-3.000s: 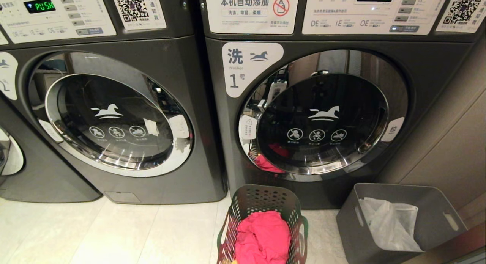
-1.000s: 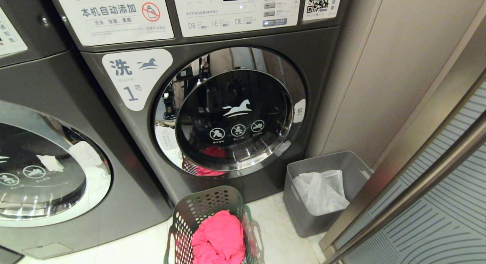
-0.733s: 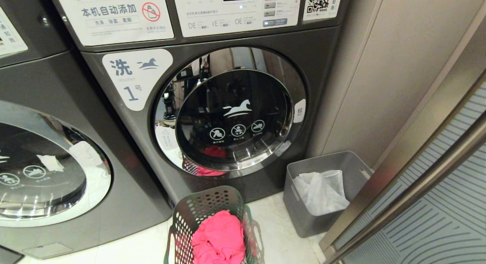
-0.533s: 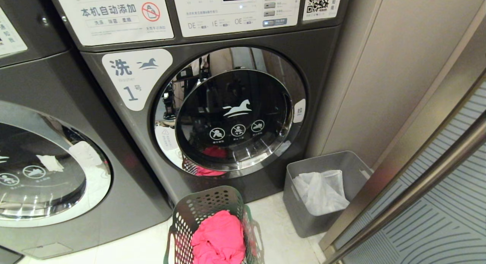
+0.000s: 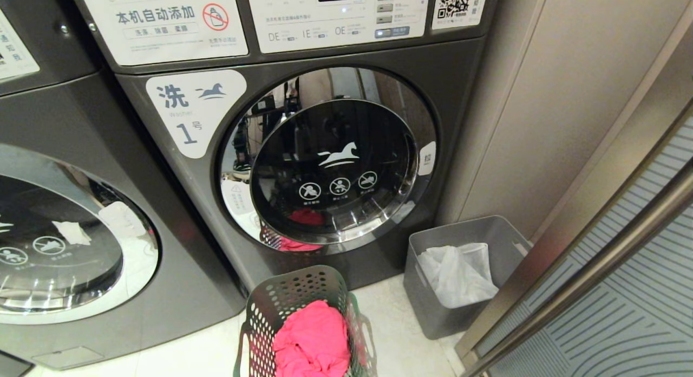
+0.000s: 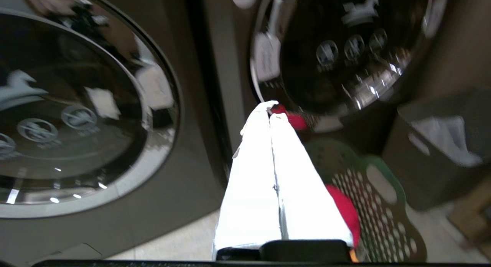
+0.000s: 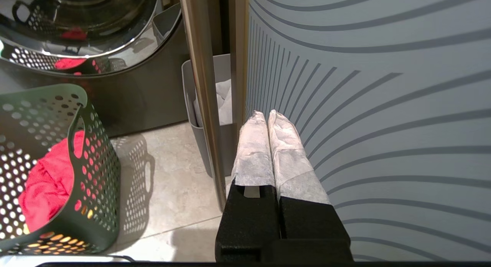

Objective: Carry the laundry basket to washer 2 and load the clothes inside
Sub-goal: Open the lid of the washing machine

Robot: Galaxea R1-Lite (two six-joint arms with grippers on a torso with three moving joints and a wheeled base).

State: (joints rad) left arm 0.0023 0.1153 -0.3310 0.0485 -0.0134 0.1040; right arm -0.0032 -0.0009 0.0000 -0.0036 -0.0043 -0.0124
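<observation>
Washers fill most of what I see from the head camera: washer 1 (image 5: 303,149) stands straight ahead with its round door shut, and a second machine (image 5: 81,231) sits to its left, its number label out of my view. Right of washer 1 runs a beige wall panel (image 5: 541,95), then a striped glass door (image 5: 622,312) with a metal rail. On the tiled floor (image 5: 178,355), between washer 1 and that door, a grey bin (image 5: 433,312) holds a white bag (image 5: 457,274). My green laundry basket (image 5: 292,296) rests on the floor just in front of washer 1, with pink clothes (image 5: 311,339) piled inside. My left gripper (image 6: 273,109) points toward the gap between the two machines, jaws pressed together on nothing. My right gripper (image 7: 267,117) hangs beside the striped door, jaws likewise pressed together and empty.
</observation>
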